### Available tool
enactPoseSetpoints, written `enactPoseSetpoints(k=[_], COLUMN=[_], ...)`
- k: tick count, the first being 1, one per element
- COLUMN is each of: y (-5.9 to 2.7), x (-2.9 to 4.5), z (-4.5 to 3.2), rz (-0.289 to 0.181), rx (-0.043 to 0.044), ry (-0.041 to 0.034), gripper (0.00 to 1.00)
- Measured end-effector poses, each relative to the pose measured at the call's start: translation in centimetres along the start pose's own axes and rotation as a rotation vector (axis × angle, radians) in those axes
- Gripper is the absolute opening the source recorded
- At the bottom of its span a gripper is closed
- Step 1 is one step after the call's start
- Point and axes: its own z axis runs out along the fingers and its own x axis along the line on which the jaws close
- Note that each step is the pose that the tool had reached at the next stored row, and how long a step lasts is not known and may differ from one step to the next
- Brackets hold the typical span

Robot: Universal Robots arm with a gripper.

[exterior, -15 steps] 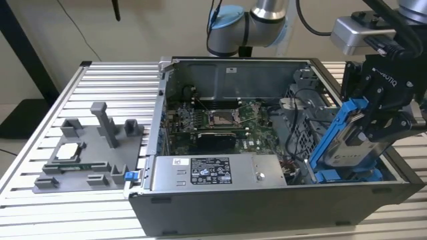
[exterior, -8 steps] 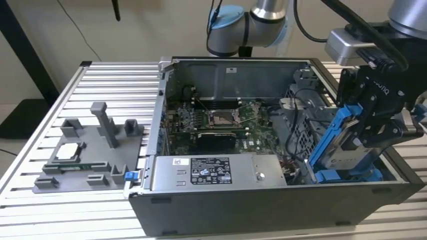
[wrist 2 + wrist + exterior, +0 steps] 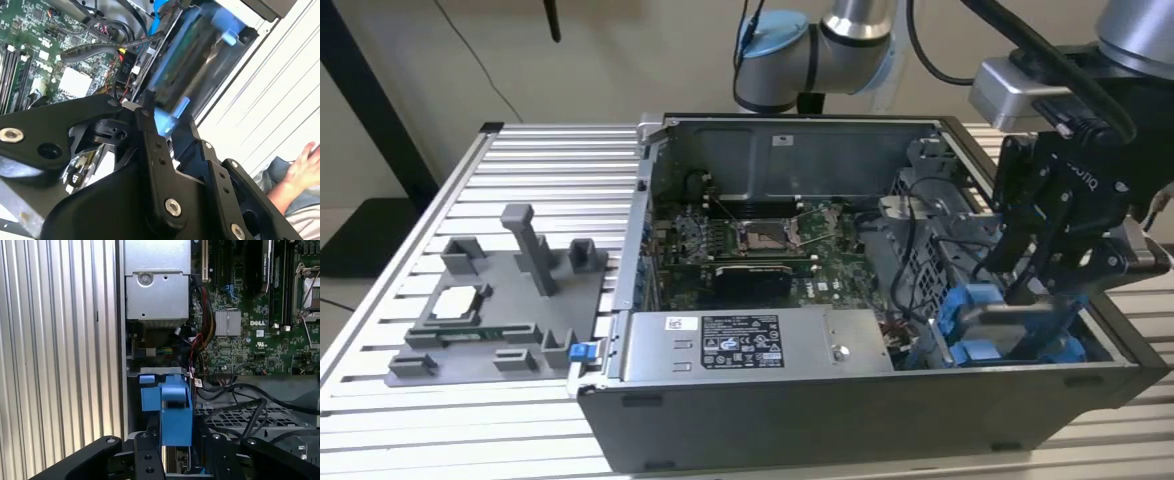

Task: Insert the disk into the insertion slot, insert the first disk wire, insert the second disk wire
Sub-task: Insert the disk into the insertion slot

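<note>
At the exterior view's right, my gripper (image 3: pixel 1047 295) reaches down into the front corner of the open computer case (image 3: pixel 854 400). It is open at the disk (image 3: pixel 1014 325), a grey drive in a bright blue carrier. In the first wrist view the blue carrier (image 3: pixel 172 410) sits between my black fingers (image 3: pixel 145 455), partly down in the insertion slot (image 3: pixel 240 417), a grey perforated metal bay. The disk (image 3: pixel 192 75) looks blurred in the second wrist view. Black cables (image 3: pixel 240 390) run over the bay; I cannot tell which are the disk wires.
A grey labelled power-supply box (image 3: pixel 747 345) fills the case front beside the bay. The motherboard with its CPU socket (image 3: pixel 761 235) lies behind. A grey fixture (image 3: pixel 494 300) stands on the slatted table (image 3: pixel 520 170) at the exterior view's left. A person's hand (image 3: pixel 305 162) is beyond the case.
</note>
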Motion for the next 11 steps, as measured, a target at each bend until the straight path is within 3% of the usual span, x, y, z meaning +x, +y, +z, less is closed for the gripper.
enactPoseSetpoints(k=[4, 5, 8, 9, 11], y=[-0.02, -0.02, -0.01, -0.01, 0.00], x=[-0.03, -0.06, -0.14, -0.17, -0.38], z=[-1.19, -1.24, -1.24, -1.24, -1.11], rz=[0.000, 0.000, 0.000, 0.000, 0.000], rx=[-0.0015, -0.0016, 0.0114, 0.0167, 0.0237], ry=[-0.0005, -0.0052, -0.0415, -0.0486, -0.0524], gripper=[1.00, 1.00, 1.00, 1.00, 1.00])
